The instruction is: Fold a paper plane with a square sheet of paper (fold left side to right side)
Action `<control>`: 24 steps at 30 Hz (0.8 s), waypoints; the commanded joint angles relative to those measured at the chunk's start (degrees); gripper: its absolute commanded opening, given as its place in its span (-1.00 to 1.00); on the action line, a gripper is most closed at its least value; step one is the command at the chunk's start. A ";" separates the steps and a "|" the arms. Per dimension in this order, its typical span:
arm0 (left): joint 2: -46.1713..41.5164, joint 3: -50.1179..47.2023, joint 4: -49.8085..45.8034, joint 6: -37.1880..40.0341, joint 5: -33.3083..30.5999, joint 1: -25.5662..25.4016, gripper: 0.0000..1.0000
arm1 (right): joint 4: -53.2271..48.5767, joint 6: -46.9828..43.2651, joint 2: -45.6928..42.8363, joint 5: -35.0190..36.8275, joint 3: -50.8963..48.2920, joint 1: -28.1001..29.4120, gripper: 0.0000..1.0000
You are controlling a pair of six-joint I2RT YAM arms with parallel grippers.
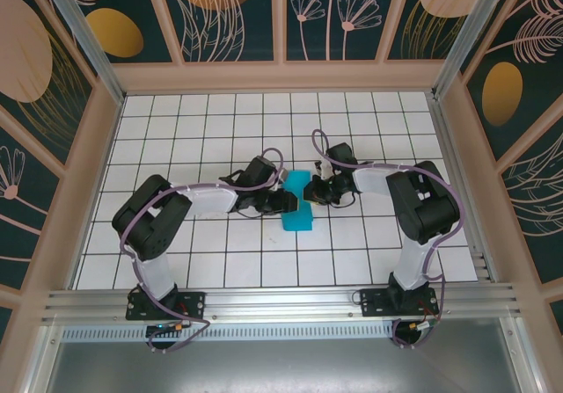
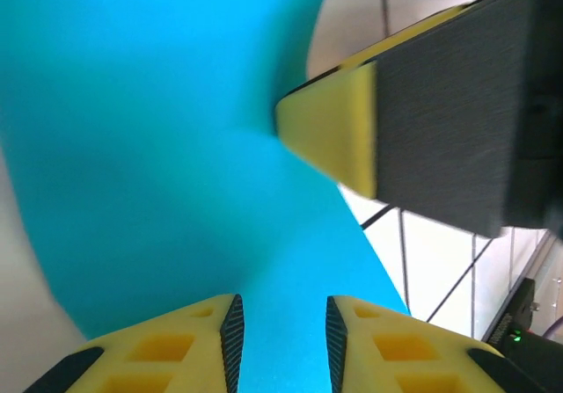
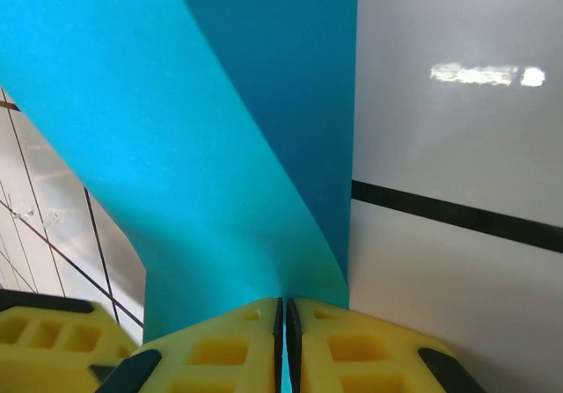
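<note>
The teal square sheet of paper (image 1: pixel 297 203) lies at the middle of the white grid table, partly doubled over itself. In the right wrist view its upper layer (image 3: pixel 176 147) curls up off the lower layer and runs into my right gripper (image 3: pixel 283 307), which is shut on the paper's edge. My left gripper (image 2: pixel 281 312) stands open just over the sheet (image 2: pixel 158 147), with its jaws apart and bare paper behind the gap. From the top, my left gripper (image 1: pixel 285 202) and right gripper (image 1: pixel 310 192) meet at the sheet from either side. A yellow fingertip (image 2: pixel 334 138) of the right gripper touches the paper.
The white tiled table (image 1: pixel 220 252) is ringed by wooden walls (image 1: pixel 97 147) with dark floral panels. Both arm bases sit on the metal rail (image 1: pixel 281 305) at the near edge. Cables loop over each arm near the sheet.
</note>
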 commanded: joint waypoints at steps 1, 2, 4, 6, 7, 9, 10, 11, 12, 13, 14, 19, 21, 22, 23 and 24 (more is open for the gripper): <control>1.07 -2.52 -0.01 0.16 0.86 -0.21 -0.33 | -3.29 -1.26 3.57 4.98 -0.37 0.99 -0.70; 0.94 -3.38 0.03 0.28 0.80 -0.16 -0.34 | -3.39 -1.26 3.63 5.06 -0.45 1.03 -0.70; 0.44 -4.74 0.24 0.26 1.25 -0.21 -0.34 | -3.51 -1.32 3.76 5.06 -0.37 1.04 -0.70; -0.02 -6.04 0.41 0.61 2.50 -0.17 -0.34 | -3.70 -1.43 3.86 5.32 -0.23 0.99 -0.70; -0.40 -6.70 0.38 0.85 2.94 -0.27 -0.33 | -3.94 -1.52 4.02 5.48 -0.05 1.05 -0.70; -1.31 -7.66 0.16 1.80 3.86 -0.29 -0.32 | -4.06 -1.61 3.99 5.58 0.01 1.00 -0.70; -1.88 -8.09 0.15 2.23 4.50 -0.38 -0.32 | -4.13 -1.61 4.13 5.61 0.05 1.06 -0.70; -2.47 -8.47 0.16 2.75 5.09 -0.55 -0.32 | -4.14 -1.61 4.11 5.67 0.04 0.99 -0.70; -2.85 -8.76 0.11 3.08 5.60 -0.75 -0.31 | -4.14 -1.61 4.21 5.74 0.03 1.03 -0.70; -3.46 -8.95 0.03 3.48 6.14 -0.97 -0.31 | -4.14 -1.60 4.30 5.70 0.07 1.00 -0.70; -3.82 -8.99 -0.16 3.87 6.50 -1.17 -0.29 | -4.14 -1.61 4.26 5.68 0.16 1.05 -0.70; -4.87 -8.43 -2.93 6.20 6.78 -2.49 -0.26 | -4.10 -1.52 4.56 5.56 0.31 1.02 -0.70; -4.90 -8.42 -3.29 6.57 6.85 -3.01 -0.26 | -4.19 -1.52 4.50 5.64 0.42 1.06 -0.70; -4.83 -8.43 -3.40 6.71 6.97 -3.14 -0.26 | -4.23 -1.52 4.51 5.68 0.46 0.98 -0.70; -4.77 -8.51 -3.52 6.75 6.85 -3.40 -0.26 | -4.23 -1.52 4.58 5.68 0.48 0.98 -0.70; -4.72 -8.62 -3.51 6.80 6.82 -3.56 -0.26 | -4.27 -1.52 4.55 5.68 0.58 1.05 -0.70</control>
